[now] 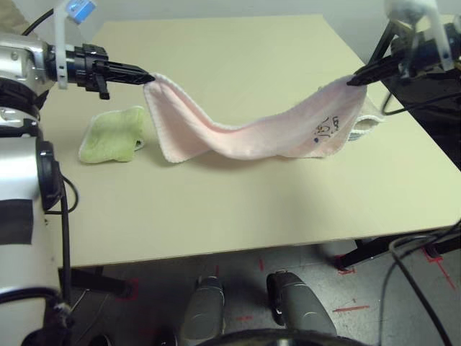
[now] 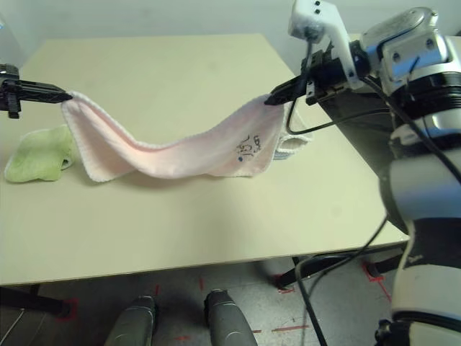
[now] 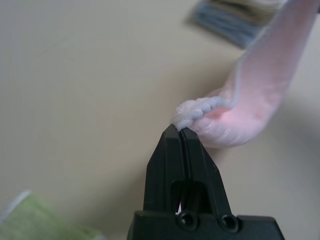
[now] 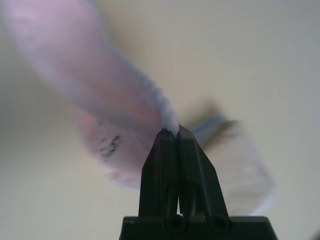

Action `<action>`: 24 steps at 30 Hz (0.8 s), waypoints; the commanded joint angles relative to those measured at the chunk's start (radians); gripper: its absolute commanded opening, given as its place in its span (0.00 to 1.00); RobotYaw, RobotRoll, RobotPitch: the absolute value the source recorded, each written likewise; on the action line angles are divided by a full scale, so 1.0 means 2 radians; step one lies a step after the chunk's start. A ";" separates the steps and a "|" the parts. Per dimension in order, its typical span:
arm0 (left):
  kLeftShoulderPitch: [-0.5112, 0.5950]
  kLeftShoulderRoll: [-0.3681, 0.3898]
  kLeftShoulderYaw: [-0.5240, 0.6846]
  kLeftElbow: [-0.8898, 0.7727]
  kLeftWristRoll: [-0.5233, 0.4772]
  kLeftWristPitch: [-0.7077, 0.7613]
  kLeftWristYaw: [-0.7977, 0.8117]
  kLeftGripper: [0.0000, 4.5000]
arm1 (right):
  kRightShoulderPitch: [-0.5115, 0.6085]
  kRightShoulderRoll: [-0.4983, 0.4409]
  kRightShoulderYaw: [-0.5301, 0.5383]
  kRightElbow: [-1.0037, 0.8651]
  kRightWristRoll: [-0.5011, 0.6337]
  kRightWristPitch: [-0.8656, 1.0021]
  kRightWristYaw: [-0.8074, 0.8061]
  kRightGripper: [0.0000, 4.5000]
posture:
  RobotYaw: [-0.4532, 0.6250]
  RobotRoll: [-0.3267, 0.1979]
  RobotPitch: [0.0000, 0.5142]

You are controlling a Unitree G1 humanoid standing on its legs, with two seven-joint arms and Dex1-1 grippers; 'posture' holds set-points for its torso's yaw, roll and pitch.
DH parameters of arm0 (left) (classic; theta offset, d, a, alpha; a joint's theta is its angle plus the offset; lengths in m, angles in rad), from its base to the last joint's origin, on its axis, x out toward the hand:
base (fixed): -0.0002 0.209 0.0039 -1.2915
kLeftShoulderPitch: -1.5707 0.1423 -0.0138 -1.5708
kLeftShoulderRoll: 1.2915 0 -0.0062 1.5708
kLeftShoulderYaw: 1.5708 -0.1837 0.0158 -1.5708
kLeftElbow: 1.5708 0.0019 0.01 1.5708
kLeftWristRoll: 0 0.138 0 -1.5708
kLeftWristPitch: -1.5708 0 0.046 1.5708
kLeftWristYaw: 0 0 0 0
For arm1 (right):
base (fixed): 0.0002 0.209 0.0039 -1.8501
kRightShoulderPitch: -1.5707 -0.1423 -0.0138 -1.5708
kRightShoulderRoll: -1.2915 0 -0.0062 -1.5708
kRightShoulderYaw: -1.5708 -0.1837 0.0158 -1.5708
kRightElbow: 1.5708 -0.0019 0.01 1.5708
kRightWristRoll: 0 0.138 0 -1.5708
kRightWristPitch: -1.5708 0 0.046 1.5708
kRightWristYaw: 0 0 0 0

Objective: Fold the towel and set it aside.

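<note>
Towel [image 1: 245, 133]: pale pink terry cloth, soft and nubby, matt; edging whitish, with a looped, fuzzy texture; small dark printed logo [image 1: 325, 130] near one end. Green cloth [image 1: 112, 135]: light green, plush pile, matt. Folded cloths [image 1: 366, 122] behind the towel: woven fabric, detail too blurred to grade. Tabletop [image 1: 238, 209]: pale beige, smooth, matt, board-like. Left gripper [image 1: 150, 77] and right gripper [image 2: 269, 100]: black hard plastic, smooth, slight sheen. Forearm casings: silver, glossy metal-look finish.

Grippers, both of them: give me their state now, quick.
Left gripper: fingers shut on one end of the towel.
Right gripper: fingers shut on the towel's other end.
</note>
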 commanded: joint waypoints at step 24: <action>0.213 -0.013 0.018 -0.087 0.039 -0.347 0.024 0.01 | 0.309 -0.030 -0.135 -0.157 -0.090 -0.311 -0.017 0.00 | 0.44 0.62 0.30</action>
